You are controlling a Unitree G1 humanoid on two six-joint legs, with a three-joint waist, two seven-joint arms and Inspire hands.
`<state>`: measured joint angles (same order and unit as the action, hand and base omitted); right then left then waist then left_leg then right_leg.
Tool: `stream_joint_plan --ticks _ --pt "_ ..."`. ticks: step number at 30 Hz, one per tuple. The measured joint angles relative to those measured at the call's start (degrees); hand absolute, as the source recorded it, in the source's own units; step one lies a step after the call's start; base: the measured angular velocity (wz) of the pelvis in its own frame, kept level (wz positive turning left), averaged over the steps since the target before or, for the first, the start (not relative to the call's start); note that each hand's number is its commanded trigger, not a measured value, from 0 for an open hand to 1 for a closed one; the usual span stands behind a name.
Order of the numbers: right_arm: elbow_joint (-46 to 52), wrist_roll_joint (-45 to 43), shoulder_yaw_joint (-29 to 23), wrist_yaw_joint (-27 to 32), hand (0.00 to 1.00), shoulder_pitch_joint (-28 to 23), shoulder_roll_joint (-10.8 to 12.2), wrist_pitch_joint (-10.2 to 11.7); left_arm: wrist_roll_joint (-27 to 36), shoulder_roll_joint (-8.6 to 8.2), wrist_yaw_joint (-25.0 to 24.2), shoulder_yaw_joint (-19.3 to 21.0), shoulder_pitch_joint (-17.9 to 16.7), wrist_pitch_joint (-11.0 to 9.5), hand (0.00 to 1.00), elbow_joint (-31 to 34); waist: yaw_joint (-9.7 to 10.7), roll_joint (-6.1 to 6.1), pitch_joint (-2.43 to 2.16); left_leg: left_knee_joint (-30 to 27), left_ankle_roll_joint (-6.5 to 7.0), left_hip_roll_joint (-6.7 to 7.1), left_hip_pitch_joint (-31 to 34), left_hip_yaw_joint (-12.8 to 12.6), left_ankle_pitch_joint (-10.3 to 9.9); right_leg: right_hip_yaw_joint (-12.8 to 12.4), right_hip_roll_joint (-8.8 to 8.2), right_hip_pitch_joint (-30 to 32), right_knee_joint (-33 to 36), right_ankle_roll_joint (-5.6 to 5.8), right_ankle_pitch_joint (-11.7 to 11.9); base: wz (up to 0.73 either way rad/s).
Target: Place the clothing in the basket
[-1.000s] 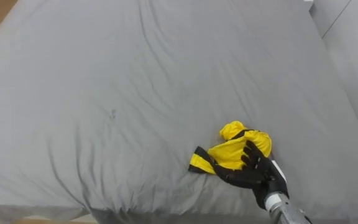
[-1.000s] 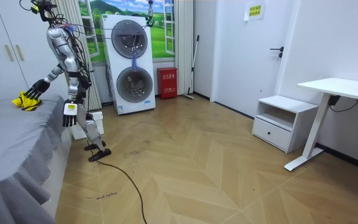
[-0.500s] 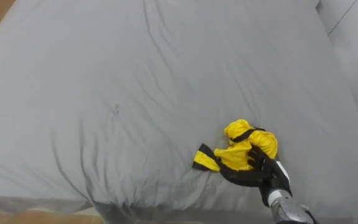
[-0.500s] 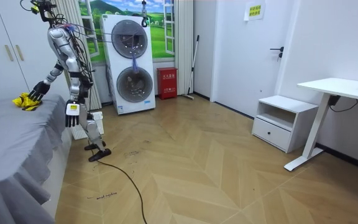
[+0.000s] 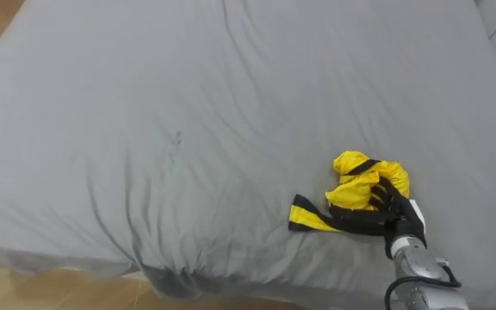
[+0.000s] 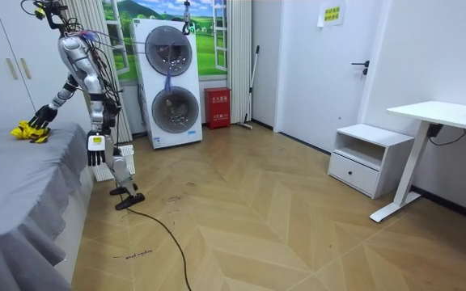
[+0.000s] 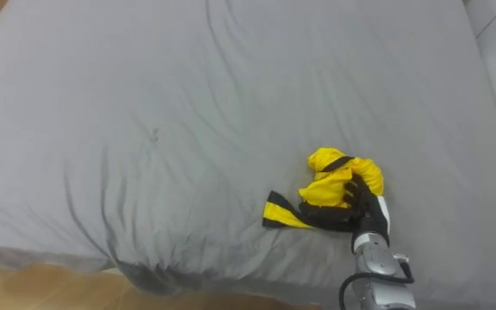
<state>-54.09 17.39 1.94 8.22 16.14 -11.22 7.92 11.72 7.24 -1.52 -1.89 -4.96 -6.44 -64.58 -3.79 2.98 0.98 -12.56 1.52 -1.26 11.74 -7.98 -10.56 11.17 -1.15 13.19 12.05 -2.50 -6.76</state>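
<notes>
- Our right hand lies on the yellow and black garment, with its dark fingers curled into the bunched cloth, so we judge it closed on the fabric and not merely resting there.
- The garment sits on the grey bed, toward our right and near the edge closest to us. A yellow and black striped end trails out to the left of the hand and lies flat on the sheet.
- Most of the cloth touches the bed. We cannot tell whether the gathered part under the fingers is already raised off it.
- In the room view we stand at the side of the bed, leaning a little with the right arm stretched out over the mattress. Our left hand hangs at our side, close to the bed's edge.
- A white object stands low on the floor by our legs. It may be the basket, but we cannot tell from here.
- A stacked washer and dryer stands against the wall behind us, well apart from the work.
- As for progress, we judge the task to be at its first step: the garment is grasped but not yet carried.
- What is left is to lift the cloth clear of the sheet, trailing end included, then turn from the bed, bring it over the basket and let it go inside.
- The rest of the sheet that we see carries no other clothing, so this looks like the one piece to move.
</notes>
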Motion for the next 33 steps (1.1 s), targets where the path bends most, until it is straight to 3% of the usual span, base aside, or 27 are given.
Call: stream_joint_plan --ticks 9,33 --pt "-1.5 -2.8 0.2 0.5 0.0 0.2 0.0 -0.3 1.4 0.54 -0.1 -0.7 0.3 0.2 0.0 -0.1 -0.1 0.8 0.4 0.3 0.0 0.05 0.2 0.1 0.0 0.0 0.05 0.1 -0.5 0.09 -0.1 0.0" --pt "-3.1 -6.9 0.3 4.2 0.0 1.9 -0.8 -0.2 2.8 0.66 -0.4 -1.7 0.8 0.0 0.0 -0.2 -1.4 1.04 0.32 0.2 0.14 0.06 1.7 0.4 0.2 0.6 -0.1 1.9 0.6 0.0 0.0 0.0"
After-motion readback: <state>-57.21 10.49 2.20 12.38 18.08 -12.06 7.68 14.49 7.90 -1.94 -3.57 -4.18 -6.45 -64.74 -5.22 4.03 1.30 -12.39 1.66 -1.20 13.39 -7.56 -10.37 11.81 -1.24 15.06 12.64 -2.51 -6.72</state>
